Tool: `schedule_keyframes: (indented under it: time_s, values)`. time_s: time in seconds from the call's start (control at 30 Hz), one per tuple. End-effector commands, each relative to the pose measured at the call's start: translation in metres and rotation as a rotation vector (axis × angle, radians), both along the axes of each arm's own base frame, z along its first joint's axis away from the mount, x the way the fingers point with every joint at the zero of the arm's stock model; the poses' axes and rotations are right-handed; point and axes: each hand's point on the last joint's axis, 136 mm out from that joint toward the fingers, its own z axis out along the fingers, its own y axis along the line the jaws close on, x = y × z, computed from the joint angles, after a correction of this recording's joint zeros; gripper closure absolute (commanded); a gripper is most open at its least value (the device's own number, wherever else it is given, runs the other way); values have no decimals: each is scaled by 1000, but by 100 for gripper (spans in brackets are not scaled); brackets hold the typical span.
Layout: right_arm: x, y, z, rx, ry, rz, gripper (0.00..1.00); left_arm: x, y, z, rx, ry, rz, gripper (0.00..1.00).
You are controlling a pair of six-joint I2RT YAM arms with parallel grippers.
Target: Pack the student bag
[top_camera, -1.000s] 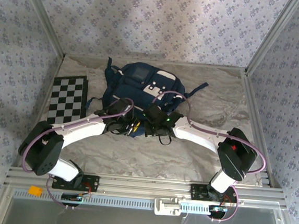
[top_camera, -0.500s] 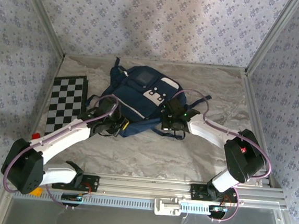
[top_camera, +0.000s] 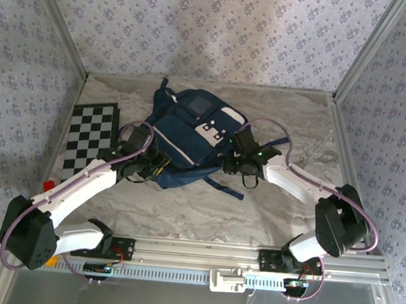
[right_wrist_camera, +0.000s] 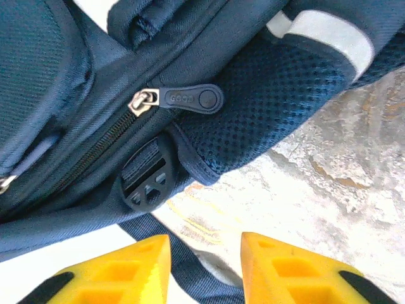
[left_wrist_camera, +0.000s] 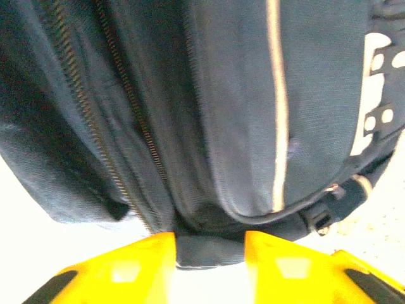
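Note:
The student bag (top_camera: 190, 131), navy with white stripes and a white-flapped pocket, lies flat at the table's centre back. My left gripper (top_camera: 156, 166) is at its near left edge. In the left wrist view its yellow fingers (left_wrist_camera: 149, 256) are apart at a fold of the student bag's fabric (left_wrist_camera: 209, 244), beside an unzipped seam (left_wrist_camera: 126, 120). My right gripper (top_camera: 233, 163) is at the bag's right side. In the right wrist view this gripper (right_wrist_camera: 205, 253) is open over bare table, with a zipper pull (right_wrist_camera: 190, 98), a buckle (right_wrist_camera: 144, 180) and a dark strap (right_wrist_camera: 190, 272) just ahead.
A black-and-white checkerboard (top_camera: 89, 138) lies at the left of the table. A small red object (top_camera: 48, 183) sits by the left wall. Patterned walls close in the back and both sides. Open marbled table (top_camera: 205, 213) lies in front of the bag.
The bag has slid a little to the right, turning slightly. Both arms drew apart, the left staying at the bag's near edge and the right moving rightward.

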Motion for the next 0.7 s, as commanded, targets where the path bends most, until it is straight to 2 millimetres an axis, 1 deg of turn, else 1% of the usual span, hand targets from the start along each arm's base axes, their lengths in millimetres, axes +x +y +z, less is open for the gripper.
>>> schedule_keyframes:
  time_s: [0.0, 0.13, 0.17, 0.27, 0.33, 0.37, 0.47, 0.53, 0.6, 0.67]
  values:
    - [8, 3, 20, 56, 6, -6, 61, 7, -2, 27, 38, -88, -39, 62]
    - [26, 25, 24, 110, 34, 37, 56, 10, -21, 20, 22, -62, -96, 58]
    - [33, 34, 29, 122, 27, 67, 55, 12, -28, 19, 13, -65, -111, 57]
    - [50, 48, 25, 117, 38, 103, 54, 13, -45, 18, 14, -76, -156, 55]
    - [60, 56, 22, 113, 42, 126, 53, 13, -51, 15, 31, -64, -183, 53]
    - [66, 61, 22, 113, 45, 138, 52, 13, -52, 12, 47, -53, -191, 52]
    - [75, 76, 12, 117, 69, 196, 51, 11, -52, 8, 82, -47, -203, 50]
    - [82, 82, 6, 111, 79, 220, 50, 8, -47, 6, 106, -46, -196, 48]
    - [82, 86, -1, 87, 100, 256, 50, 5, -42, 4, 124, -47, -191, 47]
    - [86, 88, -5, 70, 106, 263, 49, 3, -38, -3, 137, -37, -188, 46]
